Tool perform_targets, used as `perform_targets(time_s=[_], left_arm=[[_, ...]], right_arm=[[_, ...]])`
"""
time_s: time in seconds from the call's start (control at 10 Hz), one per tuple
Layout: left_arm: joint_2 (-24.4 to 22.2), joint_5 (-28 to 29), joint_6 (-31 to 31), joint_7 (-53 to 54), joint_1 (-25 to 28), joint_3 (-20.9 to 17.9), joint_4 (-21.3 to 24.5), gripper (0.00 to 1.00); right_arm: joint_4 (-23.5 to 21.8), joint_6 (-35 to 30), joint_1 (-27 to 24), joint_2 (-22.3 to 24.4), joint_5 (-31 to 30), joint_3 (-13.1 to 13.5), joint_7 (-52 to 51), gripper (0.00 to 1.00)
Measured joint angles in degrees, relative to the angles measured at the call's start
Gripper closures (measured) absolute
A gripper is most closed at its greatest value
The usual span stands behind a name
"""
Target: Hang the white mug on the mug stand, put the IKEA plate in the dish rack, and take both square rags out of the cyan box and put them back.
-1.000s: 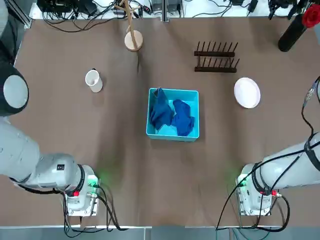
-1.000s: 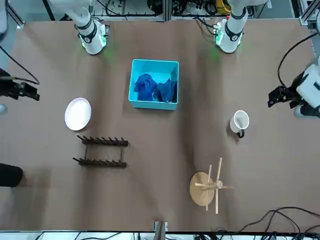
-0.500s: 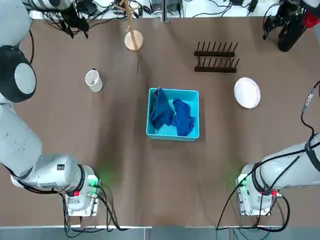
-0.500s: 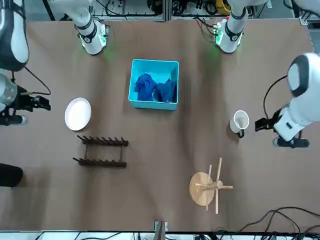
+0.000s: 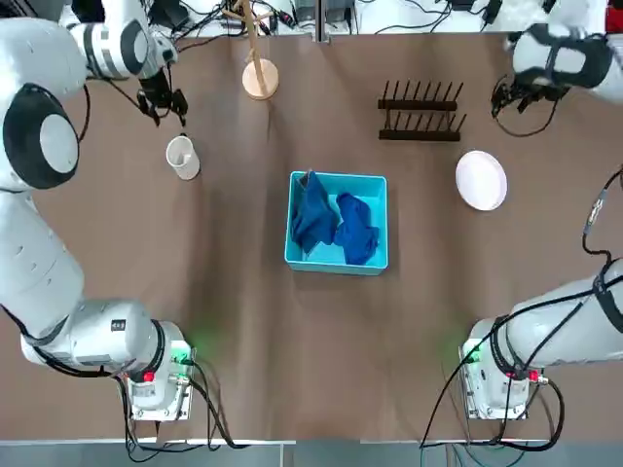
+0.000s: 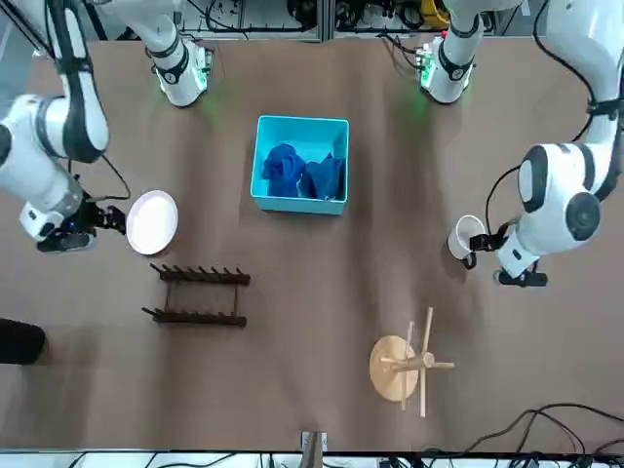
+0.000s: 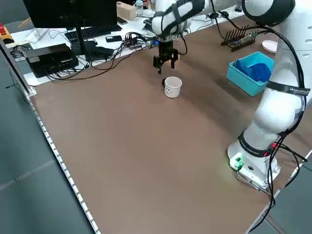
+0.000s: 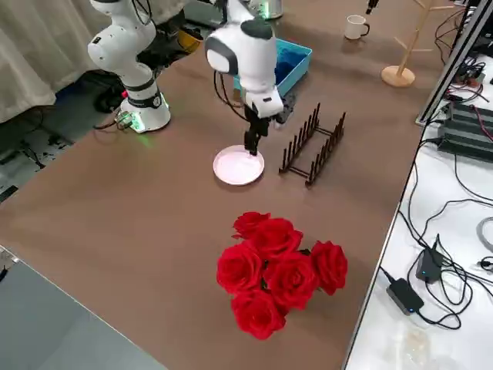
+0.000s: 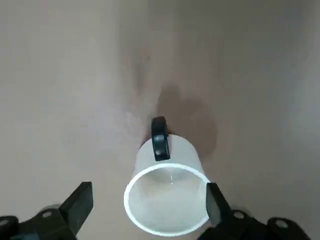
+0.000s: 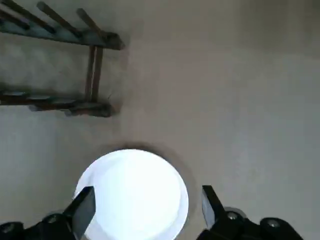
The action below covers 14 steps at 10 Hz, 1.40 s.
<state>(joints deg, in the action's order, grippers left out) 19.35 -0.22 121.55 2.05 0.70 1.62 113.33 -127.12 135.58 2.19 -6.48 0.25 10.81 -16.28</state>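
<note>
Left pincer [image 9: 147, 207] hovers open above the small white cylindrical mug [image 9: 167, 197] lying far left on the brown table [image 5: 234, 321], ready to grasp; right pincer [image 10: 145, 212], open, hangs over the round white plate [image 10: 132, 192], far right.

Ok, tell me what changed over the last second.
Both arms moved down towards the table: the left gripper now hovers open over the white mug, the right gripper open over the IKEA plate. Nothing grasped; mug, plate, rags and cyan box stayed put.
</note>
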Motion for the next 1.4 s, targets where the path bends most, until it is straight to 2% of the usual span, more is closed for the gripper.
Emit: perform_targets(time_s=[0.2, 0.4, 0.5, 1.0, 1.2, 1.3, 1.4], left_arm=[[1.16, 0.0, 1.11, 0.99, 0.01, -0.17, 2.53, 0.03], [3.76, 0.0, 4.59, 1.33, 0.02, -0.37, 3.09, 0.06], [4.82, 0.0, 5.37, 1.34, 0.03, -0.52, 3.08, 0.15], [5.01, 0.0, 5.86, 1.57, 0.0, -0.94, 1.58, 0.95], [4.84, 0.01, 6.56, 1.65, -0.08, -0.92, -1.94, 0.95], [4.64, 0.02, 6.65, 1.67, -0.3, -0.87, -4.79, 0.95], [4.35, 0.03, 6.68, 1.68, -0.51, -0.77, -7.88, 0.95]], right_arm=[[-0.46, 3.93, -1.98, -4.05, 0.0, 0.07, -3.42, 0.06], [-0.62, 4.48, -3.09, -6.42, 0.0, 0.06, -6.63, 0.08], [-1.18, 4.48, -3.46, -6.95, 0.0, 0.07, -8.33, 0.09], [-2.82, 6.21, -3.93, -11.93, 0.0, 0.03, -14.55, 0.09], [-2.83, 7.64, -4.35, -14.11, 0.0, 0.04, -15.85, 0.11], [-2.82, 8.53, -4.52, -14.72, 0.0, 0.05, -15.93, 0.22], [-2.82, 9.15, -4.82, -15.19, 0.0, 0.06, -15.98, 0.25]])
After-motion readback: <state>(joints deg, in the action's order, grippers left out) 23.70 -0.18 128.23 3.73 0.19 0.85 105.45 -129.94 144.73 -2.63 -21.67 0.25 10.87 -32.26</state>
